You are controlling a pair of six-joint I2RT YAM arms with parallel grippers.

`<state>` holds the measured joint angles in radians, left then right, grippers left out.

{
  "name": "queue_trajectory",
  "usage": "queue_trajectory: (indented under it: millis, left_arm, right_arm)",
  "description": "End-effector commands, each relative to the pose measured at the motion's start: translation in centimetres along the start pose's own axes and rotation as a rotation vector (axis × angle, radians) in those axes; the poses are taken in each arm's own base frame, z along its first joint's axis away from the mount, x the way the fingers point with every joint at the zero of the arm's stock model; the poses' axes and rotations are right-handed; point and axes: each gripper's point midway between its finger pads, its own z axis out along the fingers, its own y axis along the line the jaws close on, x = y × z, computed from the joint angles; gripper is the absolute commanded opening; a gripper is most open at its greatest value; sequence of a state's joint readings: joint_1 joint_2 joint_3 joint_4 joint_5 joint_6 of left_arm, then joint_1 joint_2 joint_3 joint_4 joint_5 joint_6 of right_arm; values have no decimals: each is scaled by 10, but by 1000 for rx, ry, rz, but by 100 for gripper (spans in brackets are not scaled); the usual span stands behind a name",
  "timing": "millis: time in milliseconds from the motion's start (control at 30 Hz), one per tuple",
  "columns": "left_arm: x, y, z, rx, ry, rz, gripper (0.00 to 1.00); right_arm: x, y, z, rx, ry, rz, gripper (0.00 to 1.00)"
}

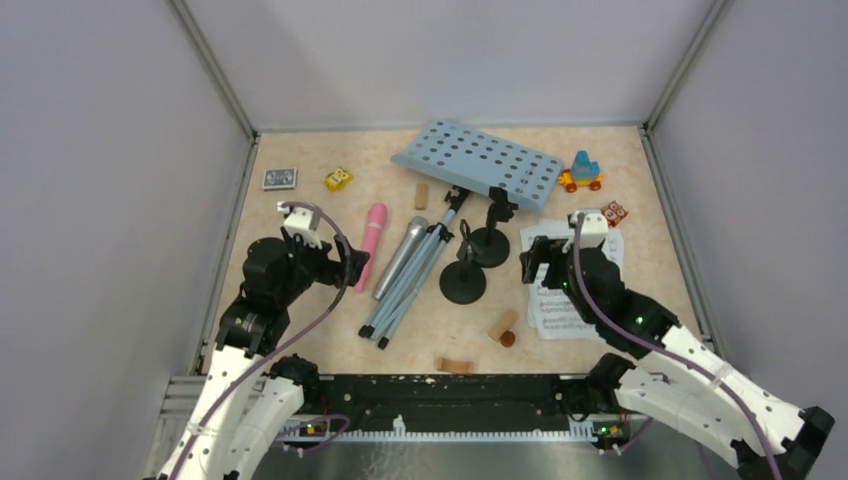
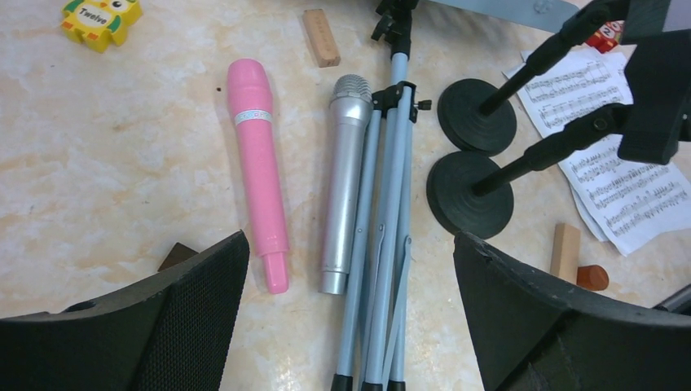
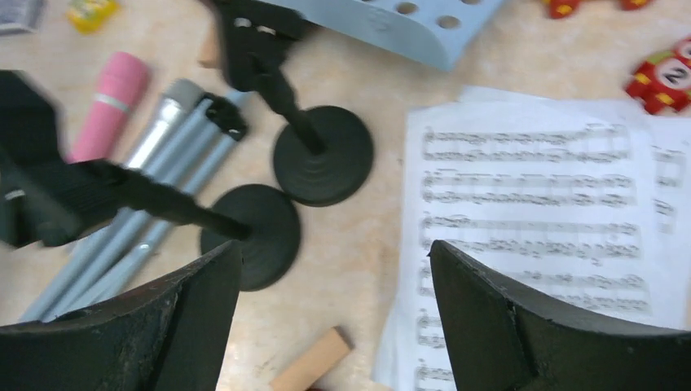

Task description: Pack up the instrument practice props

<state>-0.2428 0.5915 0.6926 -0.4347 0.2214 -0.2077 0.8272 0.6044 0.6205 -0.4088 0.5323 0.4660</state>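
Note:
The pale blue perforated music rack (image 1: pixel 480 160) lies at the back, its grey-blue tripod legs (image 1: pixel 410 275) folded flat toward the front. A pink microphone (image 1: pixel 371 245) and a silver microphone (image 1: pixel 402 255) lie side by side left of the legs. Two black round-based mic holders (image 1: pixel 489 247) (image 1: pixel 462 285) stand mid-table. White sheet-music pages (image 1: pixel 565 300) lie to the right. My left gripper (image 2: pixel 350 240) hovers open above the pink microphone. My right gripper (image 3: pixel 334 248) is open and empty, over bare table between the nearer holder base (image 3: pixel 261 236) and the pages (image 3: pixel 530 204).
Small toys sit at the back: a yellow one (image 1: pixel 338 179), a blue-and-orange vehicle (image 1: pixel 582 172), a red one (image 1: pixel 614 213). A dark card box (image 1: pixel 280 178) lies back left. Wooden blocks (image 1: pixel 421 195) (image 1: pixel 503 327) (image 1: pixel 454 365) are scattered. Walls enclose three sides.

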Motion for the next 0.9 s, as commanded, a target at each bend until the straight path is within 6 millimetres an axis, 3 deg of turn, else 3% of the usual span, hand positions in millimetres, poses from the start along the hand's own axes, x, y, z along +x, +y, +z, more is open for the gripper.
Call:
queue_trajectory:
  millis: [0, 133, 233, 367, 700, 867]
  left_arm:
    - [-2, -12, -1, 77, -21, 27, 99]
    - [-7, -6, -5, 34, -50, 22, 99]
    - [-12, -3, -9, 8, -79, 21, 99]
    - [-17, 7, -14, -54, -107, 15, 99]
    - [-18, 12, -17, -86, -123, 6, 99]
    - [-18, 12, -15, -87, -116, 4, 99]
  right_arm:
    - [8, -31, 12, 93, 143, -53, 84]
    - [-23, -53, 13, 46, 73, 50, 84]
    - [-52, -77, -6, 97, -33, 48, 85]
    - [-70, -87, -34, 160, -135, 13, 86]
    - [-82, -88, -88, 128, -442, -116, 86]
    - [-72, -82, -85, 81, -454, -98, 85]
